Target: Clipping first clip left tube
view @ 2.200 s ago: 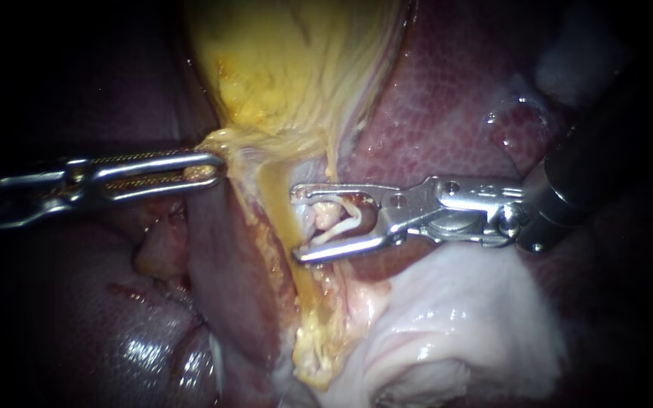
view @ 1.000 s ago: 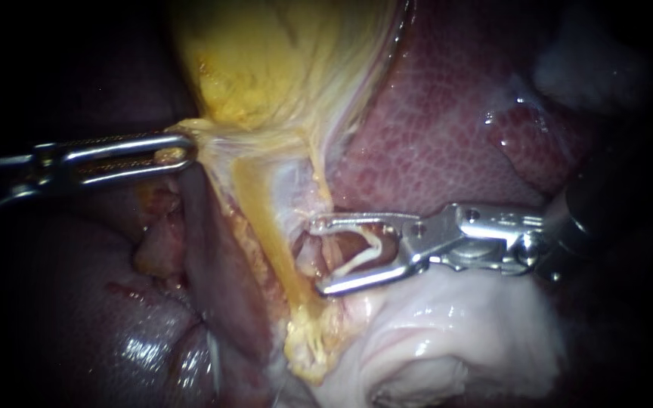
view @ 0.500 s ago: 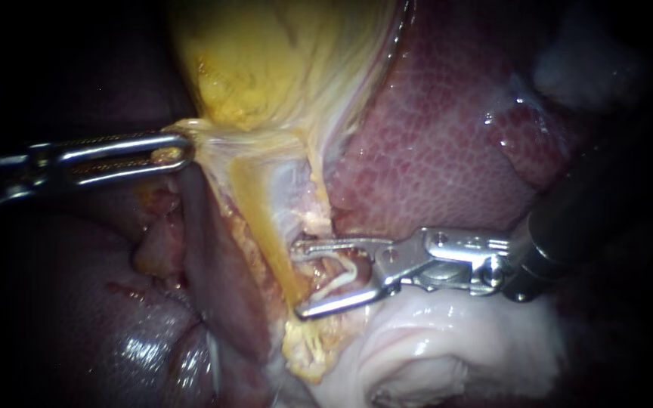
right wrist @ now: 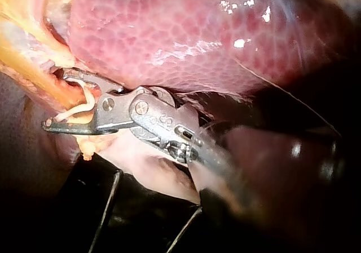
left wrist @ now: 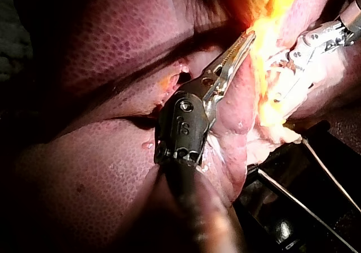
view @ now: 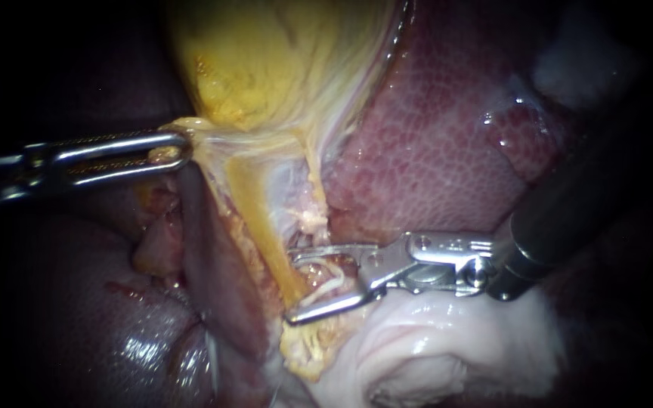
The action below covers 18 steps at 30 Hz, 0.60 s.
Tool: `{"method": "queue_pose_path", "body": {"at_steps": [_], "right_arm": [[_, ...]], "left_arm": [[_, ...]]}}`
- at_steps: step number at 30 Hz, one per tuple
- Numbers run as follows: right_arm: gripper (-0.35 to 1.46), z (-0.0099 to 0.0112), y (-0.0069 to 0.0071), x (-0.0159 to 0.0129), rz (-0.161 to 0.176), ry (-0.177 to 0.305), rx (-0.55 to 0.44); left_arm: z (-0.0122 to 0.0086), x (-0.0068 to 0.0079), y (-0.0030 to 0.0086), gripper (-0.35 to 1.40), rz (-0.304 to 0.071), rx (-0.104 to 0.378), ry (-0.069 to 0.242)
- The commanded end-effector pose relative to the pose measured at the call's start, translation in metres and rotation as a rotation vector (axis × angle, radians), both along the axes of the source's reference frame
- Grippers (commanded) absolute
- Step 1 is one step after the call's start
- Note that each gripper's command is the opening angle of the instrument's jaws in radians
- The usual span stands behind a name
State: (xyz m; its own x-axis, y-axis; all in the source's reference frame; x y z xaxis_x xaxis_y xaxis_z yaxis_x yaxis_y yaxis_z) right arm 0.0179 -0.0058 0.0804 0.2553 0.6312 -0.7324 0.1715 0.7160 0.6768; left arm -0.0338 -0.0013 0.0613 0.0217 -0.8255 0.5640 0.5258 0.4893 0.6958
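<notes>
At the left, your left instrument (view: 181, 149) has its jaws clenched on the yellow lower edge of the gallbladder (view: 281, 68), holding it out to the left. This stretches the tube (view: 266, 219) into a taut yellow band slanting down toward the near right. If that bite is shallow, it could slip, and the tube would go slack and sag out of position. If you pull harder, the thin membrane where the tube leaves the gallbladder may tear.

Just right of centre, the lower stretch of the tube sits at the mouth of your right instrument (view: 292, 287). Its jaws stand apart, with a white clip (view: 332, 281) seated between them, not yet closed. The right wrist view shows an orange strand between the jaws, but no view shows whether the tips reach clear past the tube's far side. If you close short, the clip may take only part of the tube's width or slide off. The fatty fringe beside the tube could also be caught, leaving the clip loose.

The lower jaw lies against pale tissue (view: 432, 347) at the near right, which could get pinched. The upper jaw passes close under the liver (view: 432, 136), so any upward drift could scrape its surface.
</notes>
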Motion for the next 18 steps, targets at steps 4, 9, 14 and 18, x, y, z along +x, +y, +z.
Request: {"method": "queue_pose_path", "body": {"at_steps": [4,9,14,18], "right_arm": [[0.60,-0.0003,-0.0009,0.0001,-0.042,0.023,0.034],[0.60,-0.0014,-0.0021,-0.0003,-0.104,0.052,0.071],[0.60,-0.0024,-0.0036,0.0000,-0.153,0.085,0.101],[0.59,-0.0023,-0.0045,0.0011,-0.173,0.096,0.106]], "left_arm": [[0.0000,0.0000,0.0000,-0.35,-0.001,-0.001,-0.002],[0.0004,0.0003,0.0003,-0.35,0.000,-0.001,-0.003],[0.0011,0.0008,0.0008,-0.35,0.003,-0.005,-0.002],[0.0016,0.0007,0.0011,-0.35,0.003,-0.005,-0.002]]}}
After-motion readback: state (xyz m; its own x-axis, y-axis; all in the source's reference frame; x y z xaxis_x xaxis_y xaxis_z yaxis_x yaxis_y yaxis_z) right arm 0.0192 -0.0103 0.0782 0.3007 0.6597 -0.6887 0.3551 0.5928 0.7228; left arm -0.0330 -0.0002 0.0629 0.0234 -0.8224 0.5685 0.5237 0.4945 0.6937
